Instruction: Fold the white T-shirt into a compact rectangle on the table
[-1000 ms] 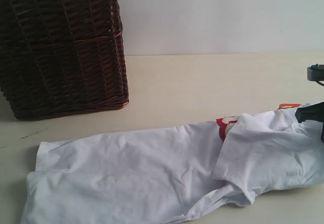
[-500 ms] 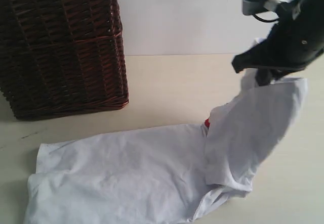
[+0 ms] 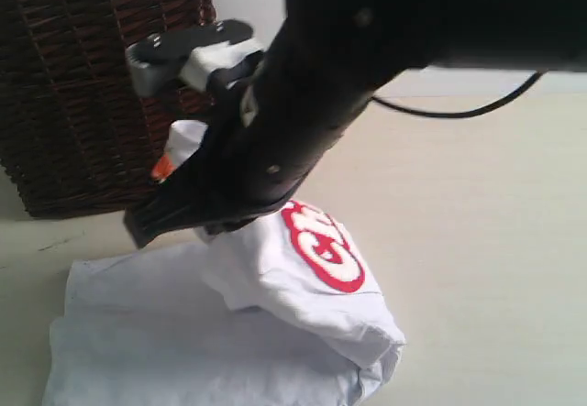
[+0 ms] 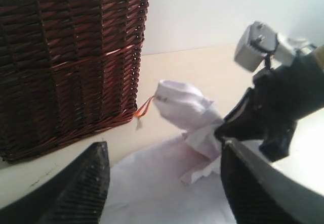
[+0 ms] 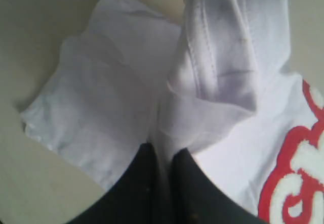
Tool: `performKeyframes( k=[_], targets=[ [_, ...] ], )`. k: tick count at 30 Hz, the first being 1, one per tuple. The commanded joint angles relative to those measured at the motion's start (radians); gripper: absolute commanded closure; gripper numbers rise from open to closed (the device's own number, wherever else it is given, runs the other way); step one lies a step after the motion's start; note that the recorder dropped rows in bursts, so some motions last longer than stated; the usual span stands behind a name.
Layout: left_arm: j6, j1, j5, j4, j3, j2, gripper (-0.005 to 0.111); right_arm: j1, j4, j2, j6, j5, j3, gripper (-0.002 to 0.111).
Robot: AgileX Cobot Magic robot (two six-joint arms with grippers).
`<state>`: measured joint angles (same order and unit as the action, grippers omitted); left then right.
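The white T-shirt (image 3: 165, 333) lay on the table (image 3: 477, 241) just in front of the wicker basket (image 3: 101, 94). Its lower half was spread flat and its upper half was lifted and doubled back toward the basket. The fold's outer edge was a soft rounded ridge on the side away from the basket, with the red lettering (image 3: 326, 246) facing up beside it. Past that ridge a broad stretch of table ran on away from the basket. Between the flat cloth and the basket's front wall only a narrow strip of table showed.

One shirt, one basket, one orange tag (image 4: 142, 110) and two grippers were in view. The tag hung at the raised collar end, close to the basket's lower corner.

The right gripper (image 5: 163, 150) had its fingers (image 5: 192, 188) pressed together on a bunched pinch of the shirt, holding that part above the flat half. The left gripper (image 4: 164, 153) hovered on the side of the shirt away from the basket, its fingers (image 4: 86, 183) wide apart and gripping nothing
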<state>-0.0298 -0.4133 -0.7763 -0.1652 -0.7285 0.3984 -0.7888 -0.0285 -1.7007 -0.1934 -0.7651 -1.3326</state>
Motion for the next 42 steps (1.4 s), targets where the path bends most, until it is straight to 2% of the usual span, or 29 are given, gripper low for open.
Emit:
performKeyframes(
  k=[1, 5, 7, 9, 13, 16, 21, 23, 26, 28, 30, 34, 35, 42],
  targets=[
    [-0.001, -0.006, 0.001, -0.008, 0.004, -0.004, 0.045, -0.056, 0.0, -0.141, -0.02, 0.101, -0.074, 0.108],
    [-0.001, -0.006, -0.001, -0.008, 0.004, -0.004, 0.045, -0.104, -0.012, -0.272, -0.013, 0.111, -0.178, 0.108],
    [0.001, -0.006, -0.003, -0.008, 0.004, -0.004, 0.045, -0.134, -0.046, -0.316, 0.04, 0.099, -0.23, 0.104],
    [0.001, -0.006, -0.003, -0.008, 0.004, -0.004, 0.045, -0.161, -0.106, -0.35, 0.085, 0.083, -0.271, 0.093],
    [0.001, -0.006, -0.005, -0.008, 0.004, -0.004, 0.045, -0.199, -0.127, -0.393, 0.118, 0.05, -0.328, 0.06],
    [0.003, -0.006, -0.009, -0.008, 0.004, -0.004, 0.045, -0.2, -0.122, -0.394, 0.118, 0.031, -0.345, 0.046],
    [0.018, -0.006, -0.025, -0.006, 0.004, -0.004, 0.045, -0.2, -0.025, -0.346, 0.06, -0.096, -0.391, 0.047],
    [0.02, -0.006, -0.026, -0.004, 0.004, -0.004, 0.045, -0.2, 0.123, -0.325, -0.042, -0.152, -0.393, 0.048],
    [0.022, -0.006, -0.029, -0.001, 0.004, -0.004, 0.045, -0.183, 0.455, -0.32, -0.276, -0.348, -0.391, 0.048],
    [0.022, -0.006, -0.029, -0.002, 0.004, -0.006, 0.045, -0.148, 0.541, -0.324, -0.308, -0.428, -0.36, 0.048],
    [0.03, -0.006, -0.029, -0.003, 0.004, -0.035, 0.054, -0.107, 0.505, -0.324, -0.298, -0.404, -0.313, 0.048],
    [0.046, -0.006, -0.013, 0.039, 0.027, -0.155, 0.099, -0.047, 0.48, -0.324, -0.282, -0.311, -0.232, 0.048],
    [0.04, -0.006, 0.003, 0.059, 0.045, -0.193, 0.106, -0.04, 0.48, -0.324, -0.282, -0.287, -0.219, 0.048],
    [-0.078, -0.006, 0.077, 0.176, 0.164, -0.398, 0.106, -0.037, 0.44, -0.318, -0.192, -0.23, -0.211, 0.049]
  ],
)
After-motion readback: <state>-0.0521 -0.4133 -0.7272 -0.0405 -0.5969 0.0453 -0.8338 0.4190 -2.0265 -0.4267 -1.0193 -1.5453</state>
